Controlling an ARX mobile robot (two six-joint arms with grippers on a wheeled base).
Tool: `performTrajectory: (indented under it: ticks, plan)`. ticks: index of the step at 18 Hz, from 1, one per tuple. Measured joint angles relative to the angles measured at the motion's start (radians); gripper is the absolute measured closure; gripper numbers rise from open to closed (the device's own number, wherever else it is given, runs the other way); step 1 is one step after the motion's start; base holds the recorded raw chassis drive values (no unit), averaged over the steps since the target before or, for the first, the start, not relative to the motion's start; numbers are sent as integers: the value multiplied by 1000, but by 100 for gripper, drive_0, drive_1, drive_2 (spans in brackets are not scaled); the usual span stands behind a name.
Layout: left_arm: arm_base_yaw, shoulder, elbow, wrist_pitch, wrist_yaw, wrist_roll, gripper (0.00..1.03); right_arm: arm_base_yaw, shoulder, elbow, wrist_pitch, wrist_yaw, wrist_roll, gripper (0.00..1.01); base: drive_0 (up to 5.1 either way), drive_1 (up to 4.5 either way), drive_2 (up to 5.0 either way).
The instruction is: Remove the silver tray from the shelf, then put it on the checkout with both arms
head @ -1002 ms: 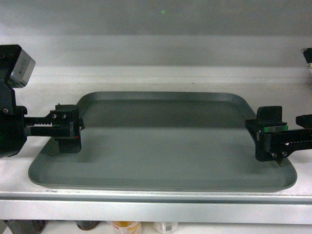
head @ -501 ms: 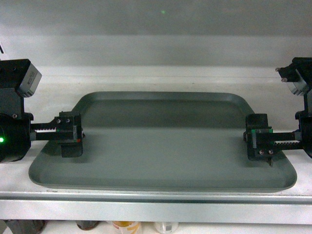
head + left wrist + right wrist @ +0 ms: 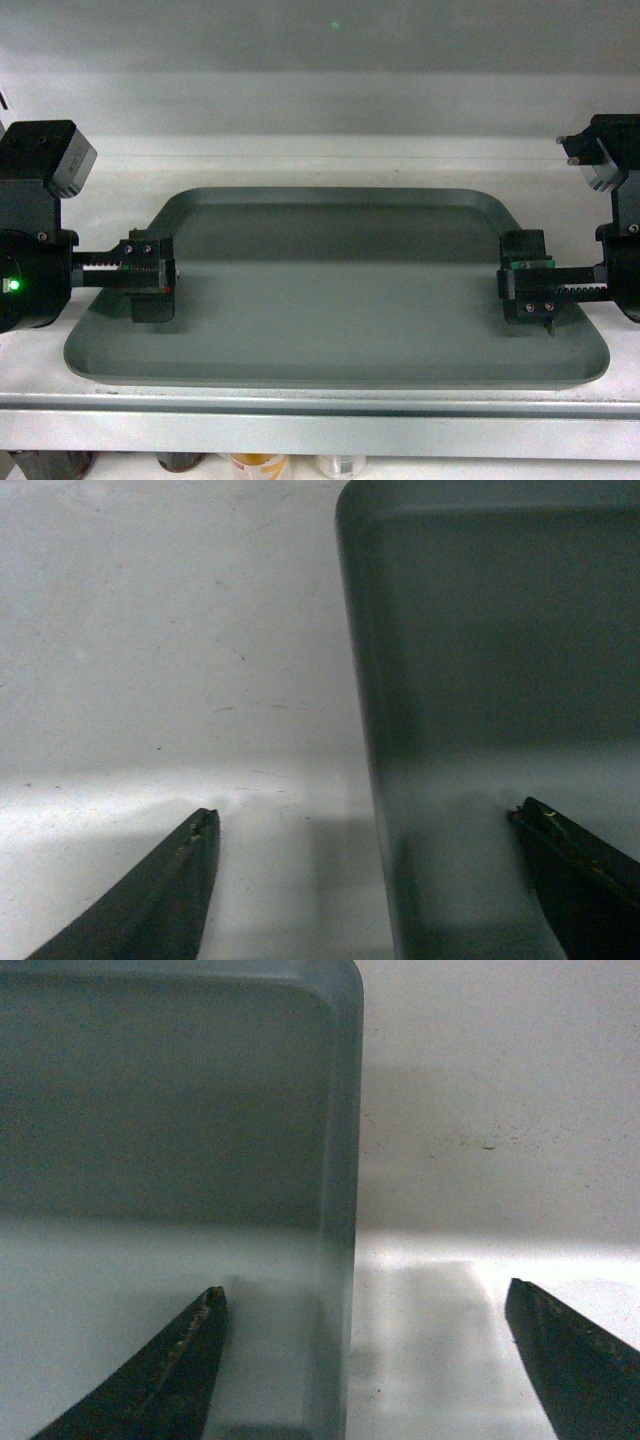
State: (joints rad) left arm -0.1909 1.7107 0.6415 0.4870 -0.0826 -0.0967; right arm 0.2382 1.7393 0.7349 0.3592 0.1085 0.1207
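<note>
The silver tray (image 3: 335,300) lies flat on the white shelf (image 3: 320,162), its front rim near the shelf's lip. My left gripper (image 3: 118,278) is open and straddles the tray's left rim: one finger (image 3: 165,900) over the bare shelf, the other over the tray (image 3: 500,680). On the other side my right gripper (image 3: 570,288) is open across the right rim, with one finger (image 3: 160,1370) above the tray (image 3: 170,1110) and the other above the shelf. Neither gripper holds anything. The checkout is out of view.
The shelf's back wall (image 3: 320,100) rises close behind the tray. Below the metal front lip (image 3: 320,425), the tops of several jars (image 3: 258,466) show on a lower level. Bare white shelf (image 3: 150,660) lies to each side of the tray.
The right gripper has slid a little inward over the tray's side rim, and more of each arm now shows at the frame edges. The tray has barely moved.
</note>
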Motion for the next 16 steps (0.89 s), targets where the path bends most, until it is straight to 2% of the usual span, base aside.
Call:
performTrajectory:
  ticks: [5, 9, 10, 11, 13, 16]
  plan:
    - [-26, 4, 0, 19, -3, 41, 51, 17, 0, -13, 21, 22, -3, 54, 0, 0, 0]
    - [-32, 5, 0, 24, -31, 64, 85, 32, 0, -30, 46, 37, -3, 89, 0, 0, 0]
    - [-32, 5, 0, 25, -37, 66, 93, 39, 0, -31, 48, 51, 10, 96, 0, 0, 0]
    - [-32, 5, 0, 27, -40, 47, 98, 41, 0, -31, 53, 49, 29, 98, 0, 0, 0]
    - [-36, 5, 0, 29, -47, 24, 99, 45, 0, -34, 60, 54, 40, 98, 0, 0, 0]
    - [-42, 5, 0, 29, -52, 18, 99, 51, 0, -35, 63, 68, 44, 98, 0, 0, 0]
